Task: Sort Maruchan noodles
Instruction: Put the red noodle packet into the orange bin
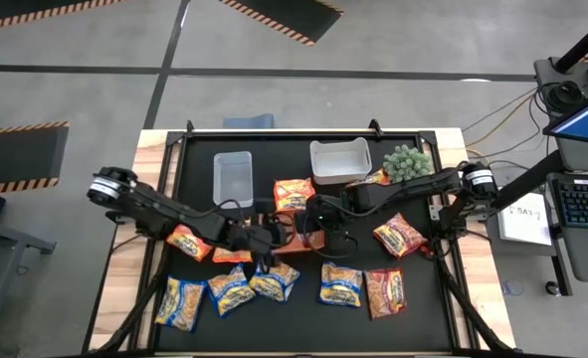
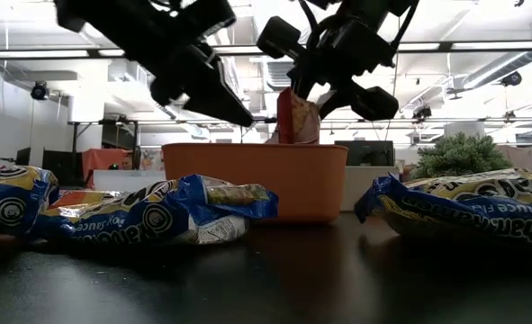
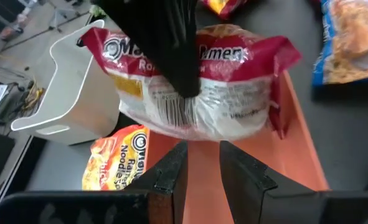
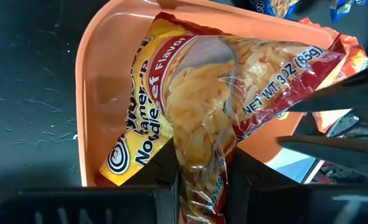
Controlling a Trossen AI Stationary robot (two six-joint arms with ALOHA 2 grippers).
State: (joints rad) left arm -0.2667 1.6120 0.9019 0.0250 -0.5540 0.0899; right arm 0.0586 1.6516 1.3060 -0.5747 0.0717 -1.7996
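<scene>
A red Maruchan noodle packet hangs on edge over the orange bin, with my right gripper shut on it. In the low view the packet's top shows above the bin's rim; its lower part is hidden behind the wall. My left gripper is over the same bin, just short of the packet, its fingers a little apart with nothing between them. Seen from above, both grippers meet at the table's middle and cover the bin. My right gripper pinches the red packet's two flat faces between its two fingers. The fingers come slanting down from above, across the packet's upper long edge to about its middle. The packet hangs tilted, one corner low inside the orange bin; whether it touches the floor I cannot tell.
A clear bin, a white bin and a green plant stand at the far side. Orange packets lie around the grippers. Several blue packets and a red one lie near the front edge.
</scene>
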